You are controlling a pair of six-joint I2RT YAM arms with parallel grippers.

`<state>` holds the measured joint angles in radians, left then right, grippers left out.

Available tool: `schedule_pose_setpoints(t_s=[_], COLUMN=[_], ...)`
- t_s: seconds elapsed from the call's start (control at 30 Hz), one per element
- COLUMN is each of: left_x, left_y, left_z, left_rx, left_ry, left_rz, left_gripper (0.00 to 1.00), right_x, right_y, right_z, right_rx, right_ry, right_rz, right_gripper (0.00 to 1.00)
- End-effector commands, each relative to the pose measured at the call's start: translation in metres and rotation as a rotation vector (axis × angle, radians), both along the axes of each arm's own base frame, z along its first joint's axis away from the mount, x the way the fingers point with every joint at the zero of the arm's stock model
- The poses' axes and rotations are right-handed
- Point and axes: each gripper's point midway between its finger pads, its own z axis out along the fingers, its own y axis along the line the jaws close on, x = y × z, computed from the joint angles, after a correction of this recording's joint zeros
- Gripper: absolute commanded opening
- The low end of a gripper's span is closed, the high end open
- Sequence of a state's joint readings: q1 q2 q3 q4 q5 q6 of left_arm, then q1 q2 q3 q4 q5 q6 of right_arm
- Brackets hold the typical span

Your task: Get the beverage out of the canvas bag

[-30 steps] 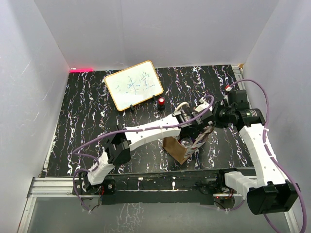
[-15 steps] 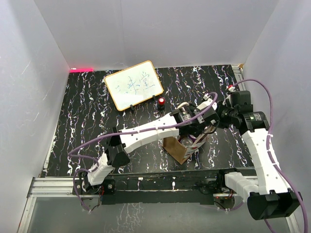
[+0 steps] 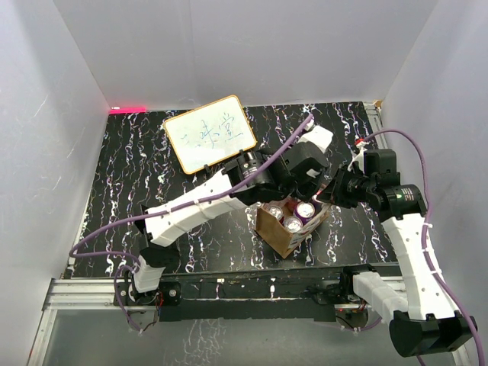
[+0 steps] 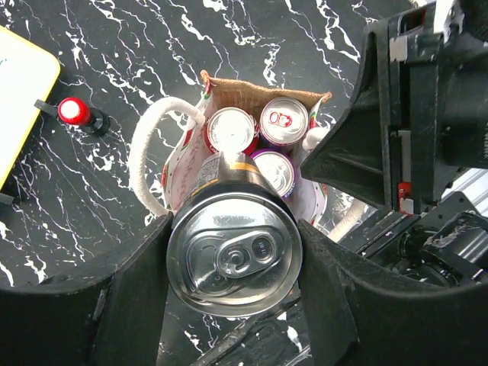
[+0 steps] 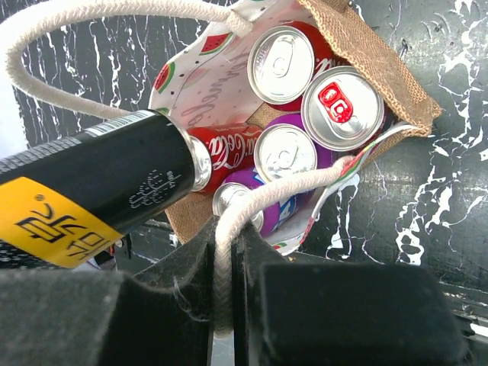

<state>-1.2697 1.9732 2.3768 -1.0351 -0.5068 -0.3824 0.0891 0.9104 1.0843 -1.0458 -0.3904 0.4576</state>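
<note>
**Clerk:** Entry one, top view. What differs from half a second back?

**Checker:** The left arm (image 3: 221,194) is raised. Its wrist, earlier sunk in the canvas bag (image 3: 271,229), now stands above and behind the mouth. The remaining cans (image 3: 294,216) are newly exposed inside. At the bag's right edge is the right gripper (image 3: 330,197), as before. The whiteboard (image 3: 210,133) behind is unmoved. The lifted can is hidden under the wrist in this view.

**Clerk:** Entry two, left wrist view?

**Checker:** The left gripper (image 4: 232,293) is clamped on the beverage (image 4: 232,255), a black can with its silver lid toward the lens and a finger on each side. The bag lies below it with several can tops showing. The free cord handle (image 4: 143,160) loops at one side. A red-capped object (image 4: 74,111) sits apart on the table (image 4: 114,46).

**Clerk:** Entry three, right wrist view?

**Checker:** The right gripper is closed on the pinched cord handle (image 5: 223,252), judged to be steadying the bag. The black can, yellow-labelled, crosses over the opening and appears free of the lining.

**Clerk:** Bearing on the task?

**Checker:** Extraction is judged done. Outstanding: carry the can aside and set it on the table, away from the bag
</note>
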Motion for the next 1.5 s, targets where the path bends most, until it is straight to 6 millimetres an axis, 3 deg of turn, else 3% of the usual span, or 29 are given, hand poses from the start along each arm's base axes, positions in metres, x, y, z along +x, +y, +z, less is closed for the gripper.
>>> schedule_pose_setpoints(t_s=[0.0, 0.13, 0.27, 0.5, 0.7, 1.1, 1.2, 1.47], left_x=[0.012, 0.019, 0.019, 0.035, 0.043, 0.102, 0.113, 0.097], left_y=[0.009, 0.008, 0.014, 0.033, 0.046, 0.098, 0.129, 0.167], left_z=[0.037, 0.053, 0.077, 0.121, 0.151, 0.190, 0.171, 0.061], left_rx=[-0.112, -0.190, -0.258, -0.356, -0.576, -0.699, -0.623, -0.262], left_ry=[0.003, 0.035, -0.017, -0.082, 0.002, -0.162, -0.174, 0.000], left_rz=[0.041, 0.025, -0.044, 0.036, 0.089, 0.338, 0.490, 0.584], left_gripper=[0.00, 0.00, 0.00, 0.00, 0.00, 0.00, 0.00, 0.00], right_x=[0.003, 0.000, 0.005, 0.014, 0.022, 0.022, 0.023, 0.025], right_y=[0.002, 0.009, 0.002, -0.016, -0.018, -0.022, -0.021, -0.021], right_z=[0.008, 0.001, -0.005, -0.014, -0.009, -0.013, -0.014, -0.013], right_rx=[-0.035, -0.027, -0.055, -0.120, -0.170, -0.211, -0.212, -0.219], right_ry=[-0.055, -0.046, -0.069, -0.115, -0.117, -0.156, -0.165, -0.176], right_rz=[0.056, 0.080, 0.041, -0.059, -0.020, 0.012, 0.019, 0.026], right_gripper=[0.07, 0.07, 0.08, 0.08, 0.08, 0.08, 0.08, 0.08])
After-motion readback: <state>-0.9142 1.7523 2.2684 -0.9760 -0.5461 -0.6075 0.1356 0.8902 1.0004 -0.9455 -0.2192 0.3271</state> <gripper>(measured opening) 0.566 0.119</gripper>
